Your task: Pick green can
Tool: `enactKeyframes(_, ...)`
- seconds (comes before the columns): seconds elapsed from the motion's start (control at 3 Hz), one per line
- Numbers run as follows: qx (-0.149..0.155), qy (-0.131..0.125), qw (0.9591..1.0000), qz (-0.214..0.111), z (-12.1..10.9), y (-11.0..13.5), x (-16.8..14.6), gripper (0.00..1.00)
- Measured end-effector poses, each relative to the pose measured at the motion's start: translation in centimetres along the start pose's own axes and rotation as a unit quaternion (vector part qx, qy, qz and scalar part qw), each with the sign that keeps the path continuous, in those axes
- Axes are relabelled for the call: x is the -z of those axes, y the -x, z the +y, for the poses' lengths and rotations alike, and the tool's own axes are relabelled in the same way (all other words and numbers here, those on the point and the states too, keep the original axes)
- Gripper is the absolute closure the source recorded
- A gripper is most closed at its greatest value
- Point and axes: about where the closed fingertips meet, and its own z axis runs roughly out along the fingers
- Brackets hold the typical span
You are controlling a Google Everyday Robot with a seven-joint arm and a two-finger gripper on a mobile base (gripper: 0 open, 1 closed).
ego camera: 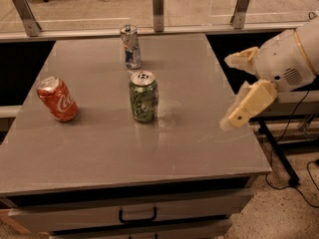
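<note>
The green can [144, 96] stands upright near the middle of the grey table [124, 148], silver top with pull tab facing up. My gripper [234, 91] comes in from the right, above the table's right edge, its cream fingers [246, 106] spread apart and empty. It is well to the right of the green can, not touching it.
A red Coca-Cola can [57, 99] leans tilted at the table's left. A slim silver-blue can [130, 47] stands behind the green can. Drawers with a black handle [137, 216] sit below the front edge. A glass railing with metal posts [158, 8] runs behind.
</note>
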Motion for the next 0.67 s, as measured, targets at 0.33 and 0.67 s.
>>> enactKeyframes(0.33,-0.048,0.007,0.9915,-0.121,0.3,4.7,-3.0,0.0)
enactKeyframes(0.67,-0.058,0.008,0.9829,-0.174,0.4,8.5,-2.9,0.0)
